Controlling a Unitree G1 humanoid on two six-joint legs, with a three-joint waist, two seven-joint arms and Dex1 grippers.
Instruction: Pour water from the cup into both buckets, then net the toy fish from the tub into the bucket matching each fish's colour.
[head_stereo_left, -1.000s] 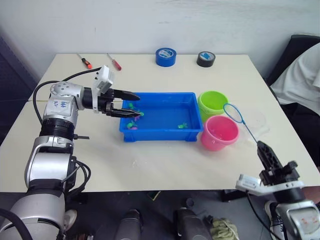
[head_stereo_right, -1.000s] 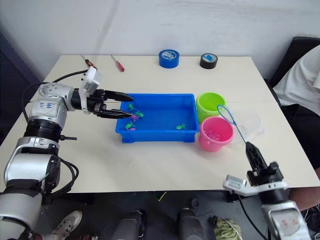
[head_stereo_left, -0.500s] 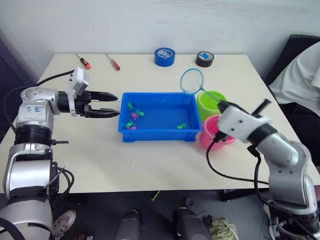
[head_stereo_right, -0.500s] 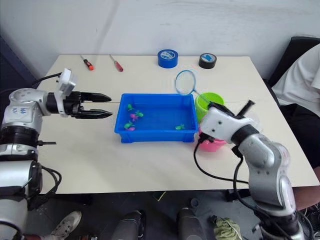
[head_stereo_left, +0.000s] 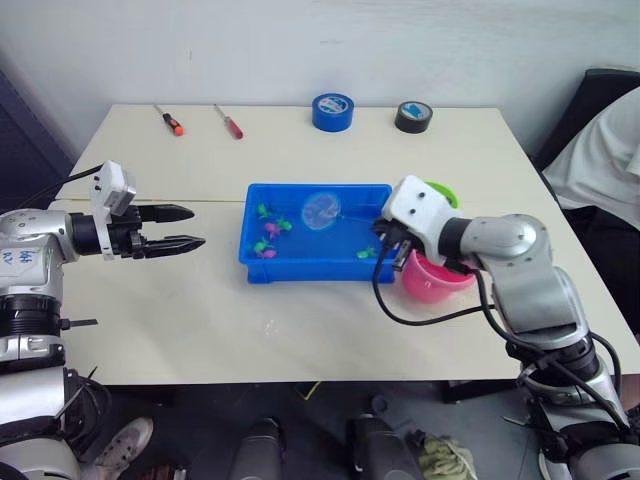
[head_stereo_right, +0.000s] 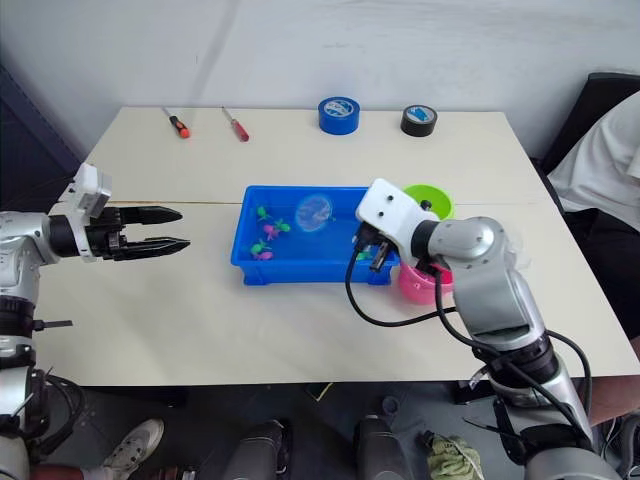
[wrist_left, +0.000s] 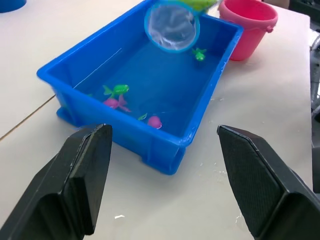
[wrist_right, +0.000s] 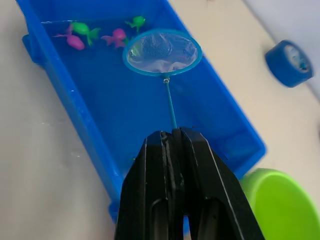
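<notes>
Now the right gripper (wrist_right: 172, 150) is clamped on the net's (wrist_right: 162, 52) thin handle, the hoop held over the blue tub (head_stereo_left: 300, 262) – near the pink and green toy fish (head_stereo_left: 267, 235) at its left end. Left gripper (head_stereo_left: 185, 227) hangs spread apart, left of the tub. Beside the tub's right end stand 2 buckets (head_stereo_left: 432, 285) – pink nearer, green behind.

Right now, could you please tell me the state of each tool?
Left tool: open, empty, short of the tub.
Right tool: closed on the net handle.
</notes>
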